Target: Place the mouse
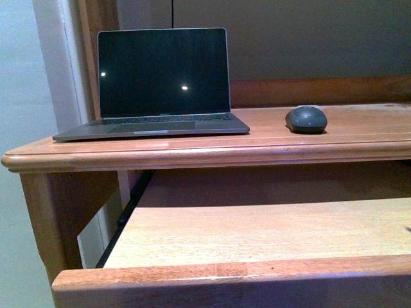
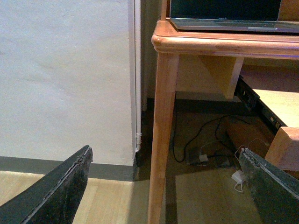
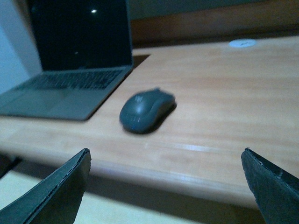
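Note:
The mouse (image 1: 306,119), a small dark grey oval, rests on the wooden desk top (image 1: 359,125), to the right of the laptop. In the right wrist view the mouse (image 3: 145,110) lies beyond the desk's front edge, and my right gripper (image 3: 166,186) hangs open in front of that edge, apart from the mouse and holding nothing. My left gripper (image 2: 166,186) is open and empty, low beside the desk's left leg (image 2: 161,135), over the floor. Neither gripper shows in the front view.
An open laptop (image 1: 157,83) with a dark screen stands on the desk's left part. Below the top, a pulled-out wooden drawer shelf (image 1: 257,231) juts forward. Cables and a white adapter (image 2: 239,177) lie on the floor under the desk. A white wall (image 2: 65,79) is at the left.

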Tool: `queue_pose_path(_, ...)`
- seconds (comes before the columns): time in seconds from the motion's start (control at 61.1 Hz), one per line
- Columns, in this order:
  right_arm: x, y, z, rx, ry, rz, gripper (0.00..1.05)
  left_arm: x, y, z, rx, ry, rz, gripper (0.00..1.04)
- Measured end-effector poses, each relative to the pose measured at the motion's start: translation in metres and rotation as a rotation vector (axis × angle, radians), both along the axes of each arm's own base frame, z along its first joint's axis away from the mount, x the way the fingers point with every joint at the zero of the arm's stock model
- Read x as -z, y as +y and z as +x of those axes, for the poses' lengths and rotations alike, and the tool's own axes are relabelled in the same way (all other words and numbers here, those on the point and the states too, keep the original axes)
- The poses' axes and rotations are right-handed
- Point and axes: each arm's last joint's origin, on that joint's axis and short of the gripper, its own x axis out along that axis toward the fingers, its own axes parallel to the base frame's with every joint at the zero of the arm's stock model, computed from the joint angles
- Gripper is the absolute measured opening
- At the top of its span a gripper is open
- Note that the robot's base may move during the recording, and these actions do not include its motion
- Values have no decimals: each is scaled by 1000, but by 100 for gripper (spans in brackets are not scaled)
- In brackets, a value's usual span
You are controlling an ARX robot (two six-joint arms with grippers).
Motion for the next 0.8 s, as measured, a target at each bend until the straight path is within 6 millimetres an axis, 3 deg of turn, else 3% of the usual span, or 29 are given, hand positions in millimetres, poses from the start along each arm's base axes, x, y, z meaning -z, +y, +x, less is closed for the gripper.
queue_pose_path(0.147, 41, -25, -56, -133, 71, -51, 97, 0, 0, 0, 0, 0, 0, 97)
queue_pose_path(0.36, 79, -28, -89, -276, 195, -90, 97, 0, 0, 0, 0, 0, 0, 97)
queue_pose_path(0.573, 105, -19, -95, -333, 235, -246, 97, 0, 0, 0, 0, 0, 0, 97)
queue_pose_path(0.802, 112, -7, -75, -300, 167, -349, 97, 0, 0, 0, 0, 0, 0, 97)
